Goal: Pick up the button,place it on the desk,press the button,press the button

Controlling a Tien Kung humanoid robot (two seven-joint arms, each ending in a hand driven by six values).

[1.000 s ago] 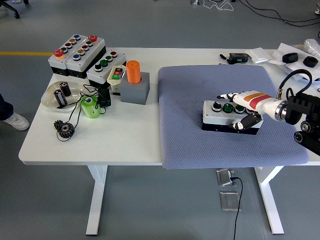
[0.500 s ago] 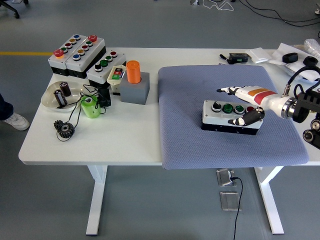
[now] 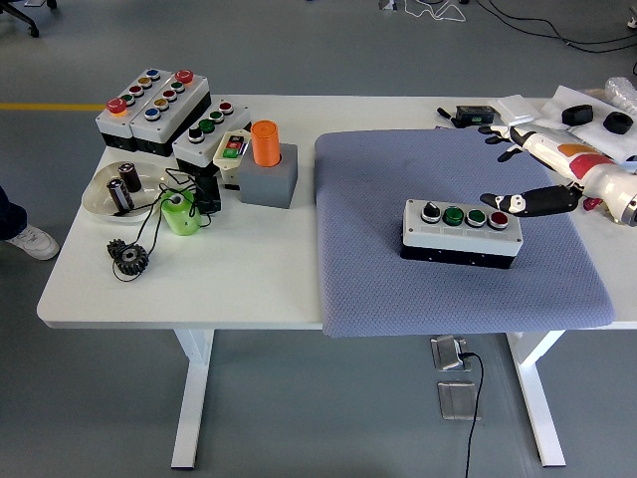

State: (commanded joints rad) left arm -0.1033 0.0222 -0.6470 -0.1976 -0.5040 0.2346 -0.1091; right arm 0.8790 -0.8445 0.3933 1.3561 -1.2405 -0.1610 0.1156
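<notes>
Risk: the button box [image 3: 462, 231] rests unsecured on the soft grey mat [image 3: 378, 269], so an off-centre or slanted press could tip or slide it, or land on the wrong one of its four buttons. Right robot hand [image 3: 532, 171]: empty, fingers spread wide, thumb pointing toward the box's red button [image 3: 498, 219]; the box lies just beside and below the hand, not touching it. Left robot hand: not in view.
</notes>
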